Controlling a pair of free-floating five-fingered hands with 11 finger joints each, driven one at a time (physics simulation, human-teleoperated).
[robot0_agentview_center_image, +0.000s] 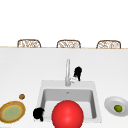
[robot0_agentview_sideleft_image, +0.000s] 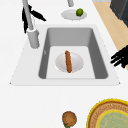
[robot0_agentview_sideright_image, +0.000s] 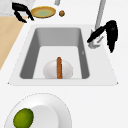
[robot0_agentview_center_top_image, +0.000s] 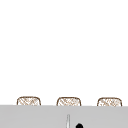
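White counter with sink (robot0_agentview_center_image: 96, 100) at its front edge, right hand (robot0_agentview_center_image: 78, 72) behind faucet (robot0_agentview_center_image: 67, 71), fingers straight, touching its lever (robot0_agentview_sideright_image: 96, 40), left hand (robot0_agentview_center_image: 38, 113) curled idle at sink's front left corner, sausage (robot0_agentview_sideleft_image: 68, 61) on plate (robot0_agentview_sideleft_image: 76, 62) in basin, red ball (robot0_agentview_center_image: 67, 114) blocking the front view, lime (robot0_agentview_center_image: 118, 108) in bowl (robot0_agentview_center_image: 110, 103) on the right.

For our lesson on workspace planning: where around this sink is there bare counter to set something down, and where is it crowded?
Free: the white counter left of the grey tap, and the strip between the sink and the white plate with a green lime. Crowded: the tap's base, where the right hand is, and the yellow-rimmed woven plate corner.
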